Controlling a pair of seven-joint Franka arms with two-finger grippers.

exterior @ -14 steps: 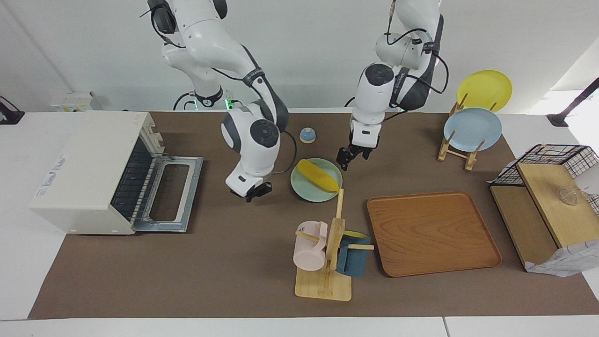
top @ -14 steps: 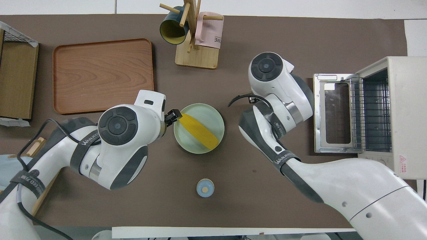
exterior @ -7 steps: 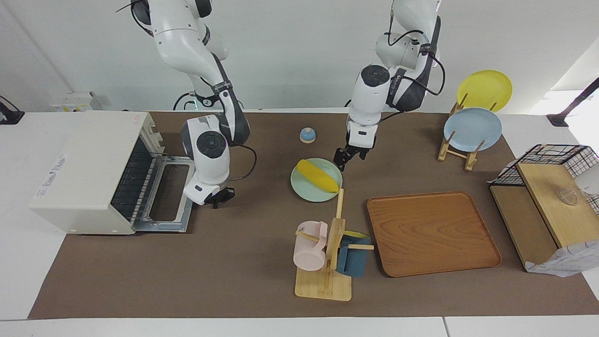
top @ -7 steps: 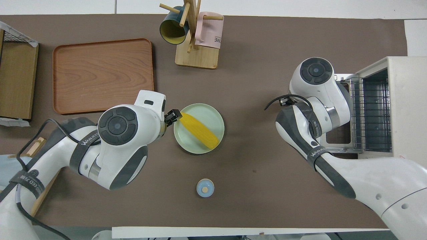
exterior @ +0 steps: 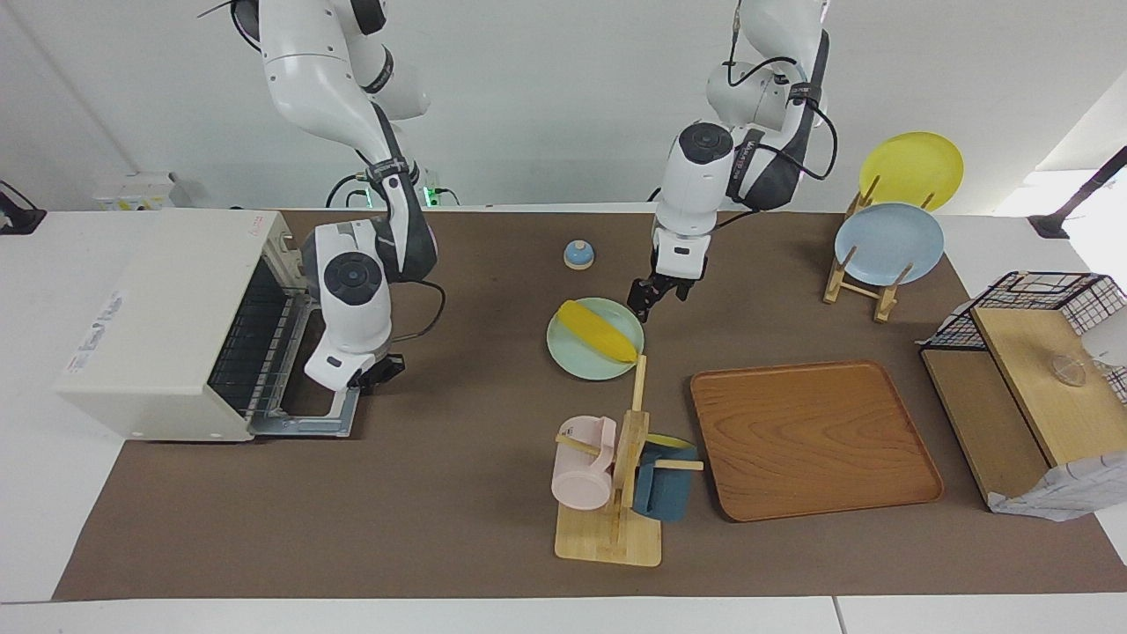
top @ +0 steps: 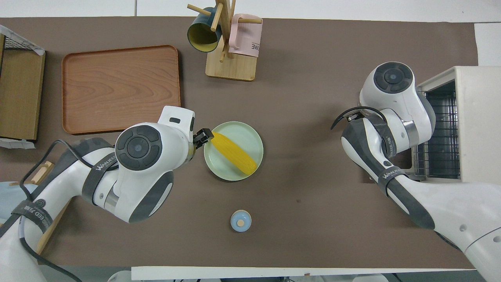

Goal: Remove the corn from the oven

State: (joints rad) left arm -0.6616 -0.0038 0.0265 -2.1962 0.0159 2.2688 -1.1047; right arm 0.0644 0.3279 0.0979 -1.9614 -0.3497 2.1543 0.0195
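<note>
Facing view. Item: bright yellow tapered corn cob (exterior: 599, 331), lying on a pale green round plate (exterior: 568, 357) at mid-table, well apart from the cream-white boxy toaster oven (exterior: 167, 321) at the right arm's end. Oven door (exterior: 339, 423) was folded flat; wire rack (exterior: 255, 339) showed no load. Left gripper (exterior: 645, 301) hung just over the plate's rim beside the corn's end, fingers fully spread, holding nothing. Right gripper (exterior: 377, 373) hung low over the outer edge of the door; whether its fingers were spread or pressed together could not be told. Also listed: small blue domed bell (exterior: 578, 254), nearer the robots than the plate; wooden mug stand (exterior: 616, 493) and brown wooden tray (exterior: 814, 440), both farther from them.

Overhead view. Corn (top: 233, 153) lay slantwise across the plate (top: 250, 135); left gripper (top: 202, 137) sat at the rim by the cob's end. The right gripper was hidden under its own wrist, which stood in front of the oven (top: 479, 129).

Judgement. Removal appeared complete, the corn being out and plated. The step in hand looked like closing up: the next move probably calls for the right gripper to catch the door's edge and swing it up, while the left arm waits or lifts clear of the plate.
</note>
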